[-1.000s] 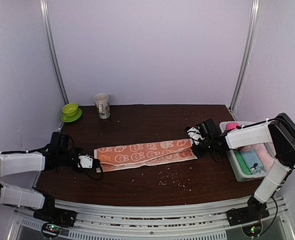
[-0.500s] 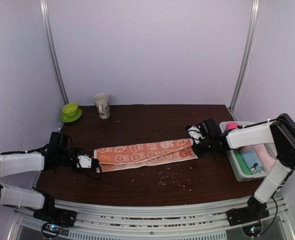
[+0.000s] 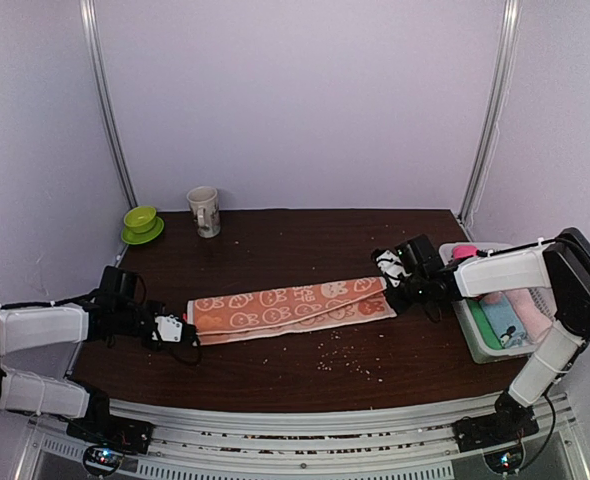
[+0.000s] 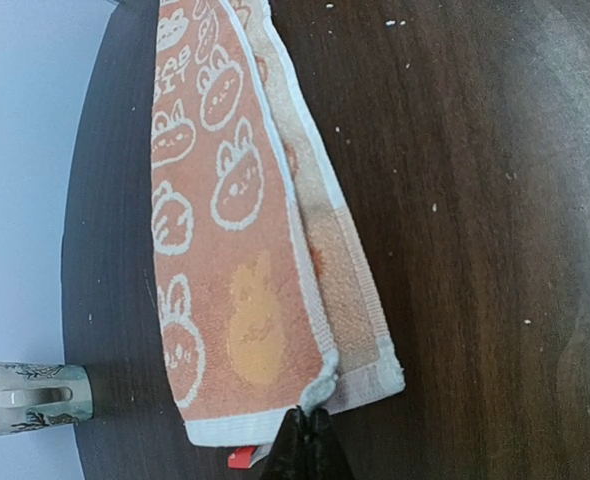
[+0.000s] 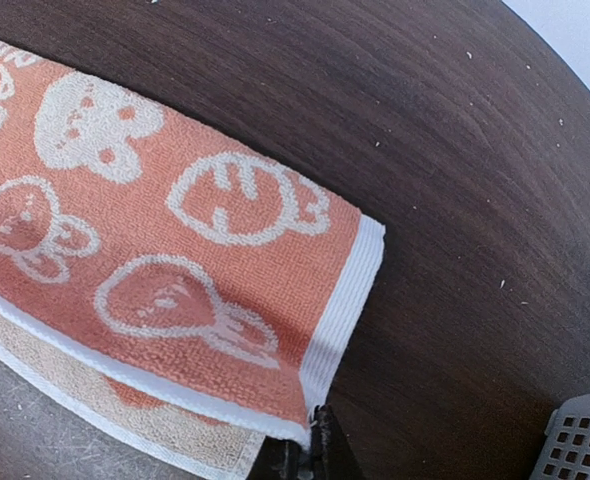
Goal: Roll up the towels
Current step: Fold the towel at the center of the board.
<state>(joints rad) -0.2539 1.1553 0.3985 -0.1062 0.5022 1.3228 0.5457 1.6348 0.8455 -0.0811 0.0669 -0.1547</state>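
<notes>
An orange bunny-print towel point(image 3: 290, 308), folded lengthwise, lies stretched flat across the middle of the tabletop point(image 3: 295, 240). The left gripper point(image 3: 182, 330) is clenched on the towel's left end, pinching the hem near a corner. The right gripper point(image 3: 390, 285) is clenched on a corner of the right end. A basket point(image 3: 467, 325) at the right edge holds rolled cloths. A mug point(image 3: 205, 211) and a green cup point(image 3: 141, 222) stand at the far left.

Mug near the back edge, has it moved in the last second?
No. The mug stands just right of the green saucer, at the same gap from it as before.
</notes>
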